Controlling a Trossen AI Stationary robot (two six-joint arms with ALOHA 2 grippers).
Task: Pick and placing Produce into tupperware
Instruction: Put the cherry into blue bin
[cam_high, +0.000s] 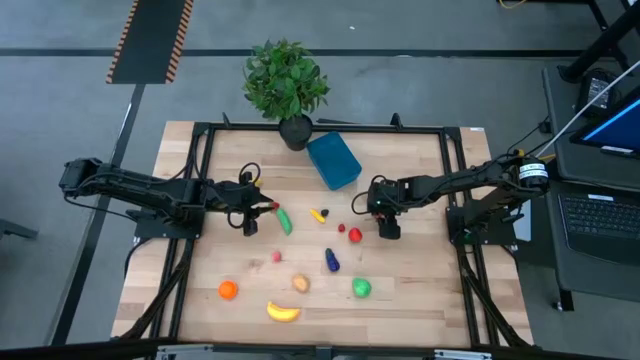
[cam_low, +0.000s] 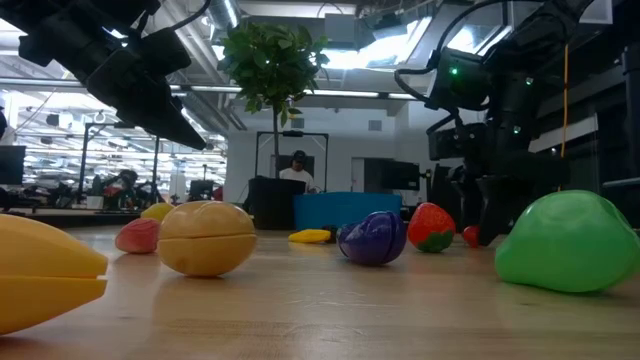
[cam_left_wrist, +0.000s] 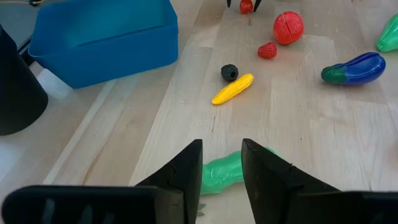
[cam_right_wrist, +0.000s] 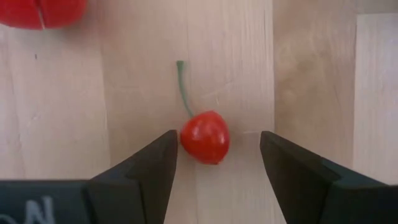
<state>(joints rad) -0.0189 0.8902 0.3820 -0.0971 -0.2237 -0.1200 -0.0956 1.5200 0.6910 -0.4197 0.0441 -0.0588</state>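
Right gripper (cam_right_wrist: 216, 163) stands open astride the cherry (cam_right_wrist: 205, 137): best to drop straight and pinch the fruit, not its stem. Left gripper (cam_left_wrist: 221, 165) hangs over the green cucumber (cam_left_wrist: 225, 174), gripping nothing, jaws narrowly parted. Beyond sits the blue tupperware (cam_high: 333, 160), empty. Only the right wrist view shows the stem clearly

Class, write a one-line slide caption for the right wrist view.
Right gripper open around a cherry on the table.
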